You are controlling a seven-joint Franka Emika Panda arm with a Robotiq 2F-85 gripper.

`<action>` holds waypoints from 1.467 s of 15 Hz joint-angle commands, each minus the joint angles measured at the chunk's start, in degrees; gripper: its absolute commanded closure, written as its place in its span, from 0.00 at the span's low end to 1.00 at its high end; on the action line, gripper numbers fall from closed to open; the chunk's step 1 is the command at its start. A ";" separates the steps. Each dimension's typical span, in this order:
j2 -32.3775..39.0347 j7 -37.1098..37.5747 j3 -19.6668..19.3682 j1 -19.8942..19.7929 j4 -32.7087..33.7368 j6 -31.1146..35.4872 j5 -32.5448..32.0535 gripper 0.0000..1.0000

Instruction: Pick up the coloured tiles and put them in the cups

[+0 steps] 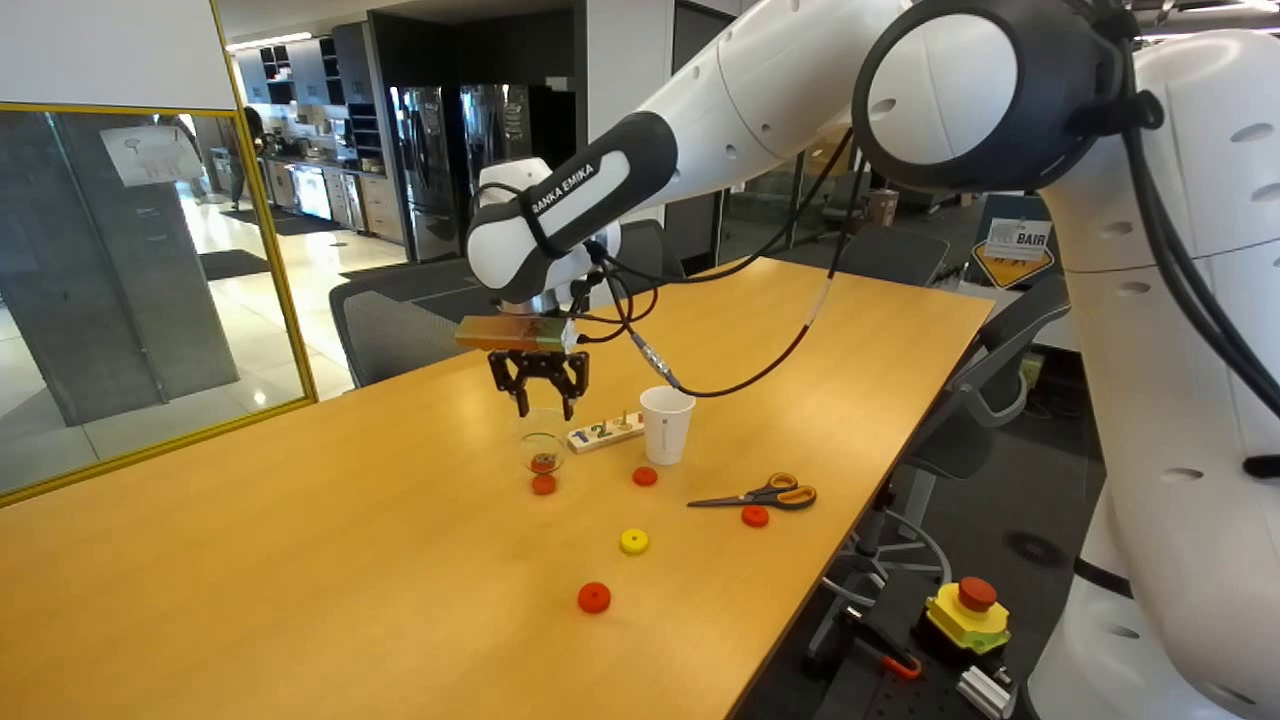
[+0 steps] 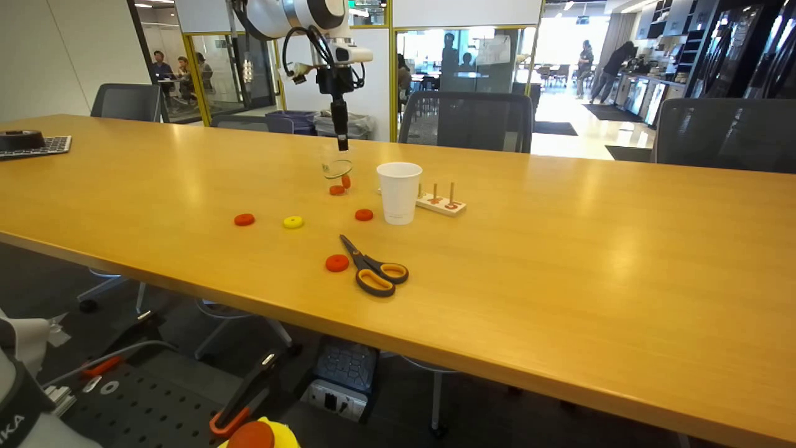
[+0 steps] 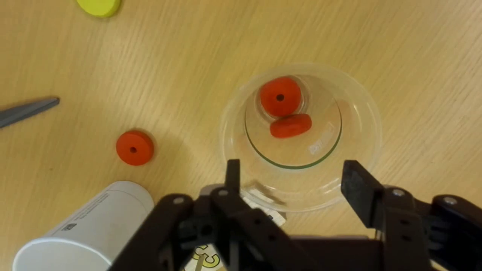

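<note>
Bearing "RANKA EMIKA" — the arm overhangs the clear cup.

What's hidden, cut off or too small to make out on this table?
Bottom inside the white cup: its own wall hides it in both exterior views; in the wrist view the lower edge cuts its mouth.
Print on that cup: too small to read, wrist view.
Number board: partly behind the white cup in an exterior view.
Yellow tile: cut off by the wrist view's top edge.
</note>
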 commanded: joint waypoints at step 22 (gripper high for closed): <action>-28.69 -0.89 5.38 -2.52 -41.17 11.31 3.23 0.00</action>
